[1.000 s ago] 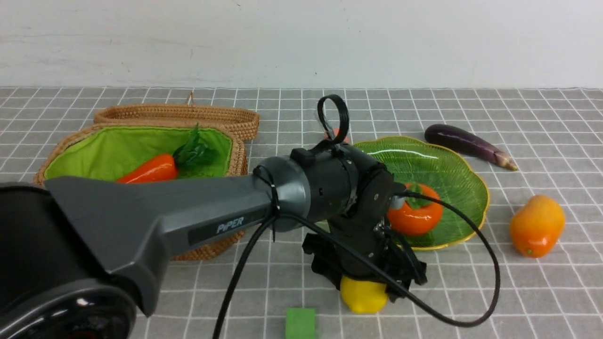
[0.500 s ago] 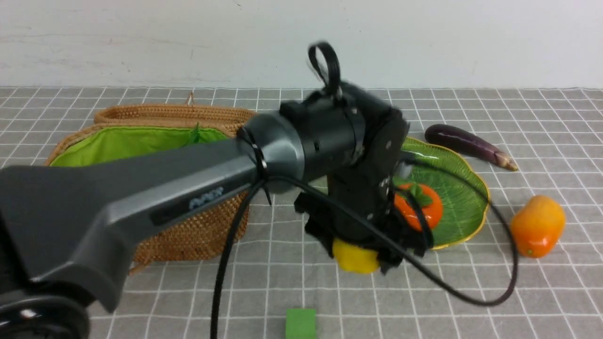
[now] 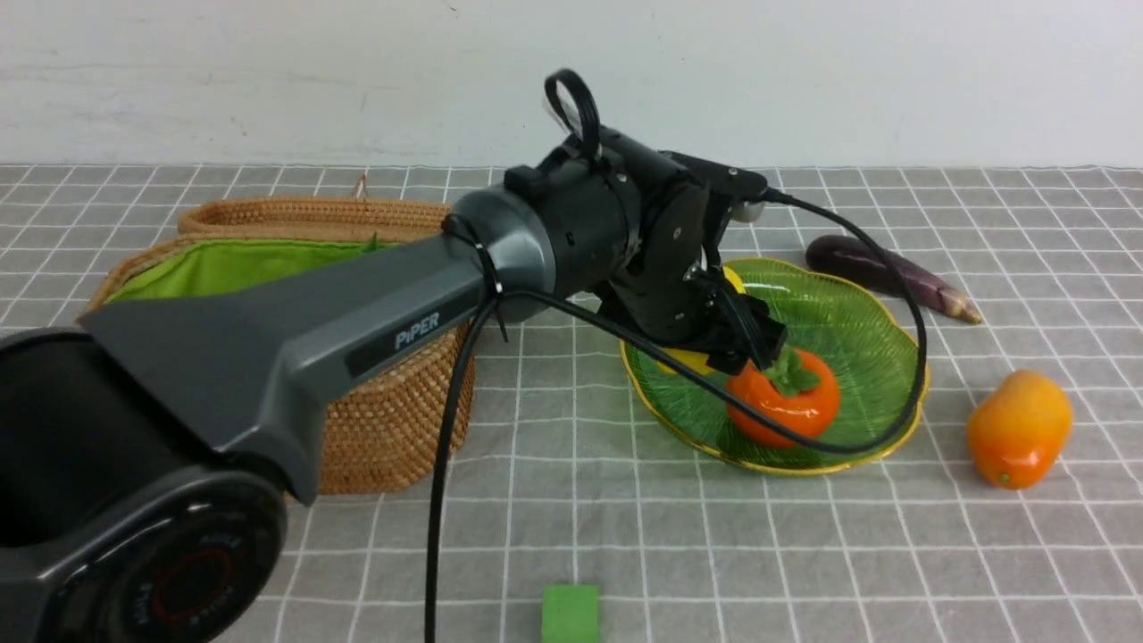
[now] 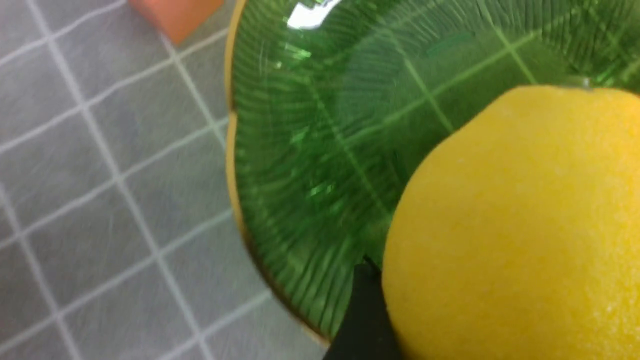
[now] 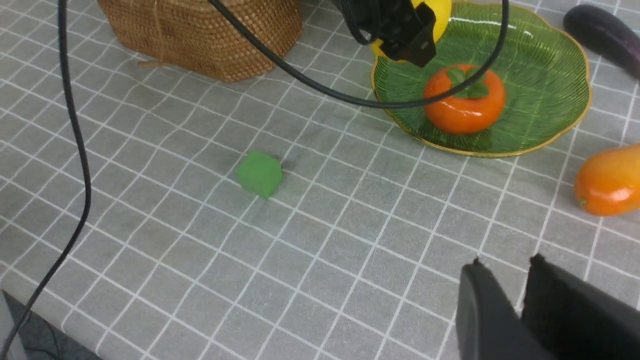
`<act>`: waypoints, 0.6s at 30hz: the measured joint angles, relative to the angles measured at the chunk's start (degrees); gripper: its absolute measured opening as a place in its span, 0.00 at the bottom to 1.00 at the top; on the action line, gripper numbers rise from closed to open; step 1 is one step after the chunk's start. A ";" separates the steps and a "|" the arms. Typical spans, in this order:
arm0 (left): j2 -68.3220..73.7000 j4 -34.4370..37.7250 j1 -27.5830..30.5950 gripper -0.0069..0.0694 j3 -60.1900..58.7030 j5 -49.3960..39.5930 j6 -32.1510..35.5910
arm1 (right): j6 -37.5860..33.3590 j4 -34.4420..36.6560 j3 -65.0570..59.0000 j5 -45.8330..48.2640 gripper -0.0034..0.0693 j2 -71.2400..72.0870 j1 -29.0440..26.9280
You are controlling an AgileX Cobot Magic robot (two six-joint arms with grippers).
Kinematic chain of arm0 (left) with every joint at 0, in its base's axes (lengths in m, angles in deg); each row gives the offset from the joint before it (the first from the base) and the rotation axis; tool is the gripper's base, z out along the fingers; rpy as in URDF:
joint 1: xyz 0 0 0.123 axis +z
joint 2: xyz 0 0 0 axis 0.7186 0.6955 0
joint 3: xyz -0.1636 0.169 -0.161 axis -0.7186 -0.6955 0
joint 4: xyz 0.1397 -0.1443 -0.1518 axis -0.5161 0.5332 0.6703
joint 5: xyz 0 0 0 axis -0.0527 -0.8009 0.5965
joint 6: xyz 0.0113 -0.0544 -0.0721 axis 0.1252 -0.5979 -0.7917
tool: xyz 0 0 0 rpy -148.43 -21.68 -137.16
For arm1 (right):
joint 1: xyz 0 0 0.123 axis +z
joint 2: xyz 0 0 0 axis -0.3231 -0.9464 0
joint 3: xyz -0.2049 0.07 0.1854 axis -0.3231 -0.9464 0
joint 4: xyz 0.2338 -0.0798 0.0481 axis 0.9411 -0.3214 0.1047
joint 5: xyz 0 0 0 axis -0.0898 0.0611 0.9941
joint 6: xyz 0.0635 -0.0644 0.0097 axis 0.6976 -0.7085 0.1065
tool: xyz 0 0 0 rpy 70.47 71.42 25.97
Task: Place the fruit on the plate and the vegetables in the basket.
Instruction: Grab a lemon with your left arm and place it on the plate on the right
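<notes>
Left end effector [image 3: 714,344] was clamped on the lemon [image 3: 688,360], jaws wide around its body, and the wrist view showed yellow skin pressed against one dark finger [image 4: 365,315]. The lemon hung over the plate [image 3: 857,304] on the side nearer the basket [image 3: 384,429]. That was probably the chosen drop spot, since the ribbed green floor looked bare there. The lemon was still clear above the dish, not touching it. The round orange fruit [image 3: 786,406] already lay in the plate toward its front, just beside the end effector, so a release risked the lemon rolling into it. The arm's black cable [image 3: 884,429] looped low across the plate's near rim and could have snagged. The mango [image 3: 1018,429] sat on the bench [image 3: 625,536] outside the plate on the right, not yet placed. The eggplant [image 3: 880,268] lay behind the plate, well apart from the basket. The basket stood open with its lid [image 3: 330,214] behind it, but the arm hid most of the inside. A green cube [image 3: 570,613] sat near the front of the bench, clear of everything. A salmon cube [image 4: 175,17] sat just outside the plate rim. Right end effector [image 5: 507,265] hovered high over bare bench near the mango, jaws barely parted, gripping nothing.
</notes>
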 joint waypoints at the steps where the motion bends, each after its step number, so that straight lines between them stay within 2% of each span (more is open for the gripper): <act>1: 0.25 -0.60 0.00 0.87 0.00 0.53 0.05 | 0.07 0.05 0.00 -0.11 0.24 0.00 0.00; 5: -0.07 -2.42 0.00 0.96 0.00 1.36 0.17 | 1.39 0.05 0.00 -1.27 0.24 0.00 0.00; 11: -2.21 -3.17 0.00 0.95 0.00 -0.65 0.22 | 4.15 0.12 0.00 -1.70 0.24 -0.75 0.00; 16: -8.01 -2.25 0.00 0.83 0.00 -9.05 0.22 | 8.29 -2.64 0.00 -0.50 0.25 -4.61 0.00; 18: -12.52 -2.15 0.00 0.72 0.00 -14.15 0.22 | 11.07 -5.97 0.00 -0.26 0.25 -8.31 0.00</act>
